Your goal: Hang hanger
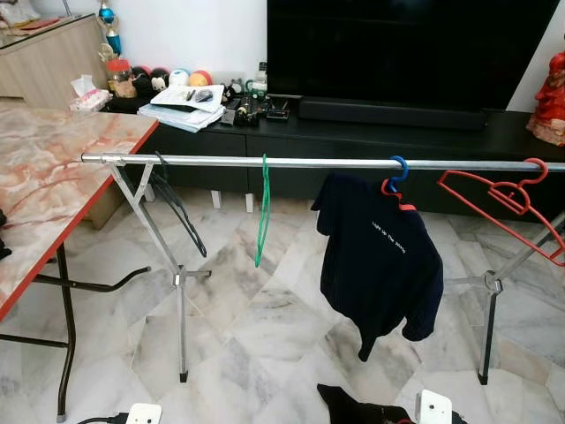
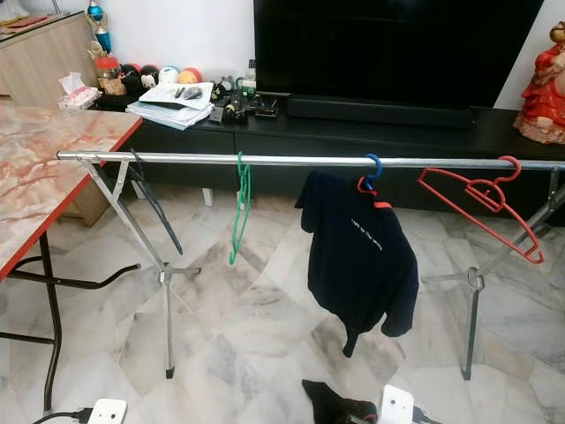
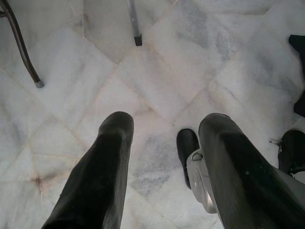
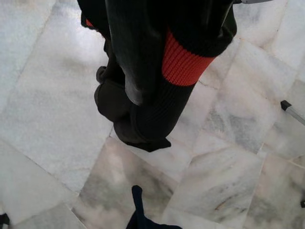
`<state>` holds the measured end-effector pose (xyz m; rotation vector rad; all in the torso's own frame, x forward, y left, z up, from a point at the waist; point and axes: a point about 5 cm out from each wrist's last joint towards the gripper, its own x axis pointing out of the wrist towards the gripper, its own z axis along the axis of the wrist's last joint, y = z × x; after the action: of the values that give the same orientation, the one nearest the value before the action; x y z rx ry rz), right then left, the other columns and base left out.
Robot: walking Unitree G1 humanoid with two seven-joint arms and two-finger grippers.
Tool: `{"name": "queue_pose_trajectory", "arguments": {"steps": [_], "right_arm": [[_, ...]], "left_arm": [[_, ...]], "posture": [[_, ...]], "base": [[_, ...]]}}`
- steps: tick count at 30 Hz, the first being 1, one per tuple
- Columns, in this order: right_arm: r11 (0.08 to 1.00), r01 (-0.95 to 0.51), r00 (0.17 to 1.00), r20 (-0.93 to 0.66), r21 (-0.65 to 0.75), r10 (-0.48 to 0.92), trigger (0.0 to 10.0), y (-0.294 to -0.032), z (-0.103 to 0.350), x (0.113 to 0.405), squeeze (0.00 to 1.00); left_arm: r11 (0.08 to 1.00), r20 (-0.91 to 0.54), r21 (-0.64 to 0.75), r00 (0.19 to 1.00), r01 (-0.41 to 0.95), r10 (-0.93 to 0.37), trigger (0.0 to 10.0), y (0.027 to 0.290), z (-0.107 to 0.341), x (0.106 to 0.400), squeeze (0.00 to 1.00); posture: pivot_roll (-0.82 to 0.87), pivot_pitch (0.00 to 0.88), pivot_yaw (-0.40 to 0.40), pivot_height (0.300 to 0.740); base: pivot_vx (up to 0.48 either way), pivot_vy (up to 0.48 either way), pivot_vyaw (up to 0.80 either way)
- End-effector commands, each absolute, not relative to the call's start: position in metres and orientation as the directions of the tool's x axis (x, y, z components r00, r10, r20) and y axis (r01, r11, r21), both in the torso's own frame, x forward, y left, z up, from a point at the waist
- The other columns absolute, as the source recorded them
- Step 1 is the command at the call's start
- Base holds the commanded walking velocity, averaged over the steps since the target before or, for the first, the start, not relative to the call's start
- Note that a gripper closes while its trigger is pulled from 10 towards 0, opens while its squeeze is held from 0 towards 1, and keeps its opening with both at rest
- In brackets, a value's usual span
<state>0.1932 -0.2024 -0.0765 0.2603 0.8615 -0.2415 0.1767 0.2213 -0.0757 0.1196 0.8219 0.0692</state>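
The left gripper hung low over the marble floor, its two black fingers spread apart with nothing between them. The right gripper also pointed down at the floor, and a black garment with an orange ribbed band hung at its fingers, hiding one of them, so I could not tell whether they were pinched or apart. From the head camera that garment showed only as a dark bundle cut off at the picture's lower edge.

Ahead stood a drying rack with a long metal rail running straight across, left to right. A red hanger hung from the rail's far right end by its hook, tilted, its long bar slanting down to the right and clipped by the frame. Left of it a dark T-shirt hung on a hanger with a blue hook. A green hanger hung edge-on near the middle, and a black hanger near the left end. A marble-topped bench with a red edge stood at the left, partly cut off. Behind the rack sat a black TV cabinet with clutter too small to identify.
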Motion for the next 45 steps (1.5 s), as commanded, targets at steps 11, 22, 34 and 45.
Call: {"name": "queue_pose_trajectory", "arguments": {"steps": [11, 22, 34, 45], "right_arm": [[0.95, 0.301, 0.668, -0.73, 0.087, -0.145, 10.0, -0.208, -0.072, 0.196, 0.0], [0.954, 0.291, 0.675, -0.722, 0.071, -0.152, 10.0, -0.209, -0.071, 0.198, 0.0], [0.963, 0.257, 0.778, -0.608, 0.081, -0.157, 10.0, -0.208, -0.05, 0.229, 0.0], [0.98, 0.155, 0.88, -0.469, 0.125, -0.079, 10.0, -0.192, -0.034, 0.247, 0.0]], "left_arm": [[0.995, -0.758, 0.097, 0.649, 0.015, 0.065, 10.0, 0.212, -0.082, 0.168, 0.0], [0.997, -0.773, 0.074, 0.633, 0.009, 0.051, 10.0, 0.203, -0.087, 0.163, 0.0], [0.997, -0.777, 0.066, 0.629, 0.028, 0.033, 10.0, 0.2, -0.087, 0.164, 0.0], [0.997, -0.785, 0.059, 0.619, 0.042, 0.02, 10.0, 0.197, -0.089, 0.16, 0.0]], "posture": [[0.04, 0.049, 0.009, 0.721], [0.04, 0.044, 0.0, 0.721], [0.04, 0.023, -0.001, 0.721], [0.02, 0.009, -0.006, 0.721]], "base": [[0.093, 0.0, 0.0], [0.287, 0.0, 0.0], [0.304, 0.0, 0.0], [0.304, 0.0, 0.0]]}}
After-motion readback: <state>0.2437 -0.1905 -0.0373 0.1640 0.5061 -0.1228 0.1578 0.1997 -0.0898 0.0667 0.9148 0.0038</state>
